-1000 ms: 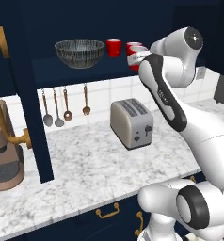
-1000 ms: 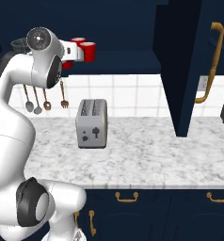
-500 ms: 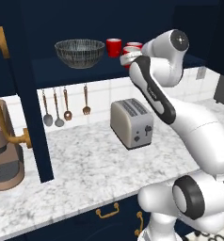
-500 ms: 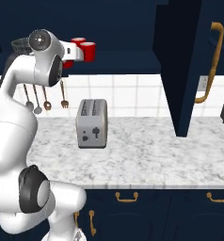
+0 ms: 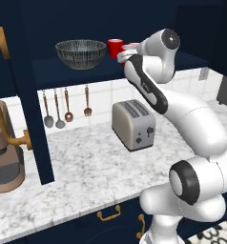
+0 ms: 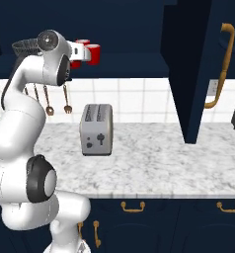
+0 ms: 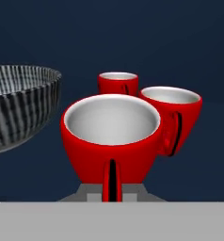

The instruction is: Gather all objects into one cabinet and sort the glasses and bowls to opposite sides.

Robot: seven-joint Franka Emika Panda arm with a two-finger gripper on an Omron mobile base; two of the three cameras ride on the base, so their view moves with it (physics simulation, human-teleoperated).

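Red and glossy, the nearest cup (image 7: 111,136) sits at lower centre of the hand view, its handle pinched by the closed gripper (image 7: 112,194) (fingertips mostly hidden behind it). Beyond it, two more red cups (image 7: 172,117) stand centre-right inside the dark navy cabinet (image 5: 87,71), with the grey mesh bowl (image 7: 17,106) at far left.

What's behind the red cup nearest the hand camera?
Behind the nearest red cup stand two more red cups, one straight back and one to the right, then dark cabinet wall. The straight-back cup's lower part is covered by it.
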